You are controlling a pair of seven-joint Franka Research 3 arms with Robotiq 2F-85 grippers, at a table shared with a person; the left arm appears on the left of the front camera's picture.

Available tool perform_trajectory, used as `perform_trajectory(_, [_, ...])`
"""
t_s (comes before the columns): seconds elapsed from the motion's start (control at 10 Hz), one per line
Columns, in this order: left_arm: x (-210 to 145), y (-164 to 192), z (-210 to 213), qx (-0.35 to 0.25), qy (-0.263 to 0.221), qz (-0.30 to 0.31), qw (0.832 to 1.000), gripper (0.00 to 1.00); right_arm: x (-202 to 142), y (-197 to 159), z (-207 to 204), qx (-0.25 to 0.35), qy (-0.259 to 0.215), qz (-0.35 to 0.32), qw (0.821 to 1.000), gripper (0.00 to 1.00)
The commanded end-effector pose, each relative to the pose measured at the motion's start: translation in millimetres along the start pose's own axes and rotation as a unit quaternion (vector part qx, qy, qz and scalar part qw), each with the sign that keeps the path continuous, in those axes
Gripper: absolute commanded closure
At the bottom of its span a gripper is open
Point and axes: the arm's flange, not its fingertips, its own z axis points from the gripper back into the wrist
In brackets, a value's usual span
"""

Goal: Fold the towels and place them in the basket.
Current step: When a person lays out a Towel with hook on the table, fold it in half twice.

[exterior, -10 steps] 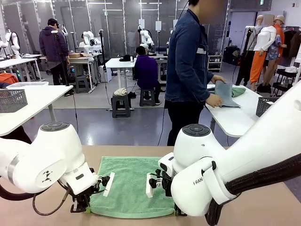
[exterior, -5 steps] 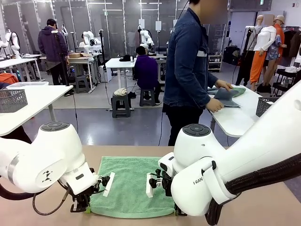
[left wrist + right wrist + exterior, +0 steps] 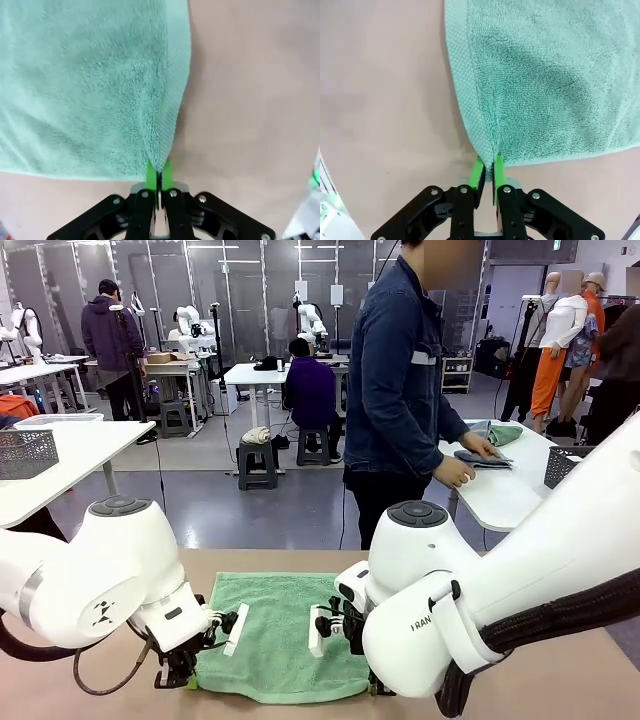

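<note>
A mint green towel (image 3: 280, 625) lies spread on the tan table (image 3: 560, 680) between my two arms. My left gripper (image 3: 186, 680) is shut on its near left corner, and my right gripper (image 3: 375, 687) is shut on its near right corner. In the left wrist view the green pads (image 3: 151, 172) pinch the towel (image 3: 90, 85) at its corner, the cloth tenting up to them. The right wrist view shows its green pads (image 3: 478, 171) shut on a corner of the towel (image 3: 545, 75). A dark wire-mesh basket (image 3: 560, 466) stands on the white table at far right.
A person in a denim jacket (image 3: 400, 390) stands at the white side table (image 3: 495, 495), hands on a folded blue-grey towel (image 3: 480, 457) beside a green cloth (image 3: 506, 434). Another mesh basket (image 3: 25, 452) sits on a white table at left.
Both grippers stay shut on the towel's near corners, and the near edge has not risen. The person has laid the blue-grey towel flat on the side table.
</note>
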Motion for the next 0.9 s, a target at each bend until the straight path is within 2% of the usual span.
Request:
perform_trajectory(0.0, [18,2,27,0.017,-0.005,-0.010,1.000,0.96,8,-4,25,-0.010,-0.001,0.016,1.000,0.89])
perform_trajectory(0.4, [26,18,72,0.078,-0.005,-0.010,0.997,0.96,24,-22,67,-0.042,0.017,0.035,0.998,0.89])
perform_trajectory(0.8, [16,33,94,0.099,0.020,0.007,0.995,0.96,28,-35,87,-0.060,0.026,0.033,0.997,0.89])
